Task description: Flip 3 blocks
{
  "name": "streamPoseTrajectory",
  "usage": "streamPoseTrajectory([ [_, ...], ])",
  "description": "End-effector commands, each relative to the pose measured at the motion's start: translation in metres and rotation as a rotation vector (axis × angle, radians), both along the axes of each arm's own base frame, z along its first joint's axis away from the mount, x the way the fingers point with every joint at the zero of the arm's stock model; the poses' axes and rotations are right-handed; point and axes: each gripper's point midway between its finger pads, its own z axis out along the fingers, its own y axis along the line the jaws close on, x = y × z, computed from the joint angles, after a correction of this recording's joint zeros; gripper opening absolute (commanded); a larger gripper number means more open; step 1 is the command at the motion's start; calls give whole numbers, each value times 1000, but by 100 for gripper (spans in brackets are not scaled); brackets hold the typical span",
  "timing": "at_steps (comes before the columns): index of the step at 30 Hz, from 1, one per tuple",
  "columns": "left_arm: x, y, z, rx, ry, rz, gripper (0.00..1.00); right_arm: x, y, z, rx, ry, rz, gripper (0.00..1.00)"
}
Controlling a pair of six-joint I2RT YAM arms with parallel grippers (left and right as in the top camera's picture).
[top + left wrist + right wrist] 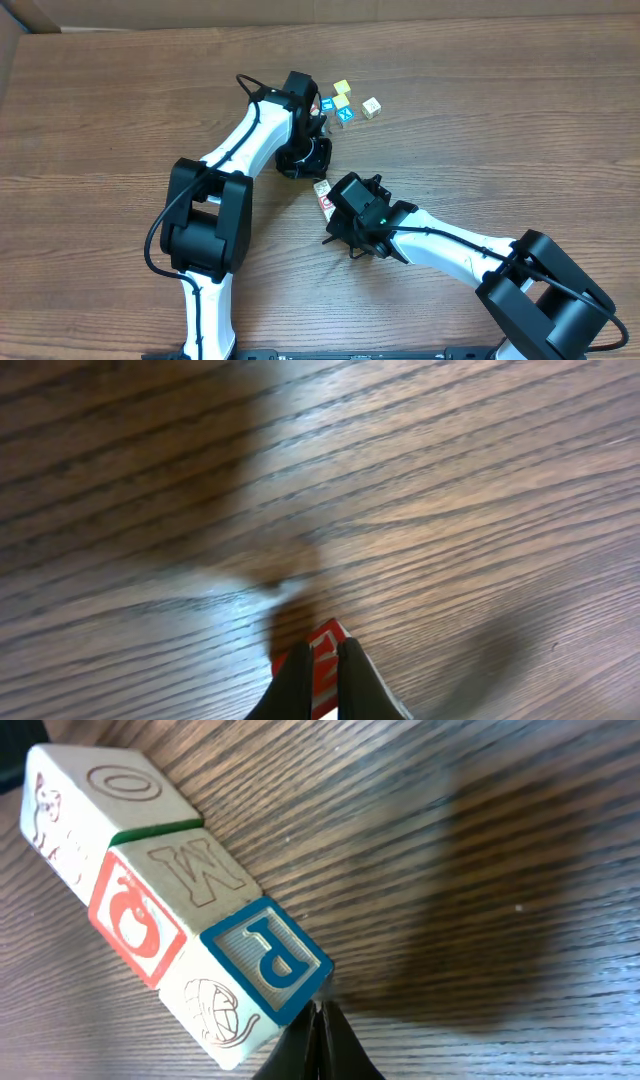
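Three blocks lie in a row in the right wrist view. One shows an O (110,785), the middle one an M with a red apple on its side (135,925), and the nearest a blue P over a yarn picture (265,955). My right gripper (320,1012) is shut, with its tips against the P block's lower corner. From overhead, a cream block (323,187) and the red apple block (328,203) show beside the right gripper (335,212), and the third is hidden under it. My left gripper (322,650) is shut, with its tips over a red-faced block (327,634).
A cluster of other cubes sits at the back beside the left gripper (320,122): two yellow ones (342,88), two blue-faced ones (346,118) and a cream one (371,107). Both arms stretch across the wooden table (500,120) toward its centre.
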Motion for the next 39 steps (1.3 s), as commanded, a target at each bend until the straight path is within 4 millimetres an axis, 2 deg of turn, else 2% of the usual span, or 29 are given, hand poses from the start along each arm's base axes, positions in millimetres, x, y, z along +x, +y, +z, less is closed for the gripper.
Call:
streamPoseTrajectory([
  [1, 2, -11, 1, -24, -12, -38, 4, 3, 0, 1, 11, -9, 0, 4],
  [10, 1, -21, 1, -26, -25, -54, 4, 2, 3, 2, 36, 9, -27, 4],
  [17, 6, -11, -2, 20, -45, -46, 4, -2, 7, 2, 56, 31, -12, 4],
  [21, 17, -9, 2, 11, -67, 3, 4, -2, 7, 2, 55, 31, -12, 4],
  [25, 43, -7, 23, -12, -115, 92, 4, -5, 4, 0, 42, 43, -11, 4],
  [28, 63, -3, 48, -35, -163, 151, 4, -7, 2, 3, 34, 41, 12, 4],
  [33, 81, 14, 93, -51, -218, 221, 4, 5, 0, 36, -2, -57, 176, 4],
  [35, 83, 33, 108, -17, -231, 281, 4, 10, -2, 55, -29, -90, 313, 14],
  [37, 83, 56, 122, 18, -247, 348, 4, 15, -8, 73, -59, -95, 415, 33],
  [39, 79, 82, 139, 45, -258, 426, 4, 23, -15, 92, -87, -108, 476, 40],
])
